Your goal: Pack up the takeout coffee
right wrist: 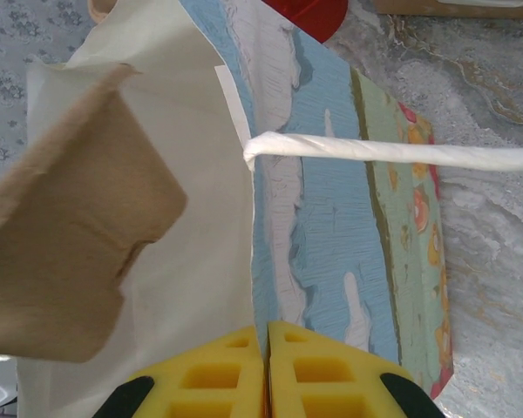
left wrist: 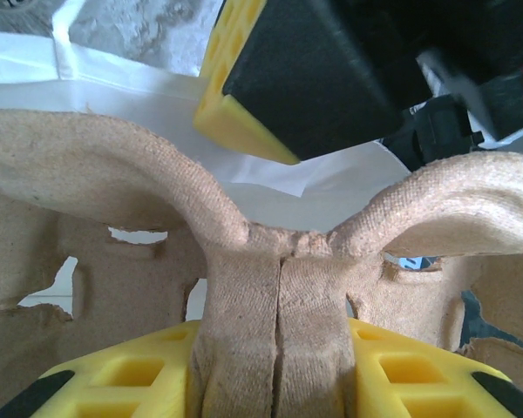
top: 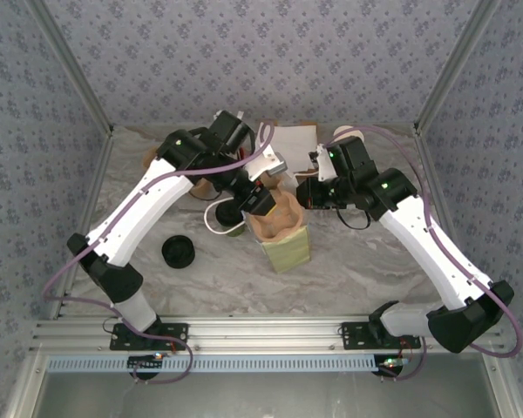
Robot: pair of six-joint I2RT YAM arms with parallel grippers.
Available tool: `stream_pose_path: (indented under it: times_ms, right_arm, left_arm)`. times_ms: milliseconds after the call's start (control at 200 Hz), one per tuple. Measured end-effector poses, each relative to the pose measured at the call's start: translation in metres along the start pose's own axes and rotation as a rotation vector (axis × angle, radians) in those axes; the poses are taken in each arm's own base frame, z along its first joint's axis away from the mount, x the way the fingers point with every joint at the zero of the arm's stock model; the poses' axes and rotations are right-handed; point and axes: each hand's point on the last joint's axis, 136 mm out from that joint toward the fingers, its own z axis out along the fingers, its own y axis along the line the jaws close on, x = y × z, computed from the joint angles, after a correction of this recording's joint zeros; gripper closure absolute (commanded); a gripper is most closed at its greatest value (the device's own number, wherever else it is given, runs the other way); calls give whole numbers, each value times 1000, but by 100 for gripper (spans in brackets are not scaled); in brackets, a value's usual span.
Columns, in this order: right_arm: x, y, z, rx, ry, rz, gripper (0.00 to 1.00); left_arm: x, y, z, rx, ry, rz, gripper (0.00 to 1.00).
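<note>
Top external: one bag [top: 289, 251], one pulp carrier [top: 277, 218]; left hand [left wrist: 279, 366] pinches carrier, right hand [right wrist: 267, 370] pinches bag.

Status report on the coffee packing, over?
Left gripper pinching pulp carrier at bag mouth. Right gripper shut on bag rim. Black-lidded cup on table, unpacked.

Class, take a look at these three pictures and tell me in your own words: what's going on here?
Two robot arms work over a standing paper bag. The right claw is pinched shut on the bag's top edge, seemingly holding it open. The left claw grips a brown pulp cup carrier by its centre ridge, at the bag's mouth. A round black item sits on the table left of the bag, apart from it.
</note>
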Motion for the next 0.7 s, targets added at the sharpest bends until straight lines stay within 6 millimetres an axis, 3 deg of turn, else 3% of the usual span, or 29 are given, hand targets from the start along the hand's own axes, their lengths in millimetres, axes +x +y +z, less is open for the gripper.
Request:
stream_pose_path:
  times_ms: [170,500,700]
  right_arm:
    - [2,2,0,-7,7,-12,89]
    - [5,5,0,-22,23,-37,89]
    - [9,10,0,-38,37,-64,89]
  left_arm:
    - [2,4,7,7,33,-16,62]
    - [2,9,-9,-39,34,-1,63]
    - [4,16,-7,-62,53,7,64]
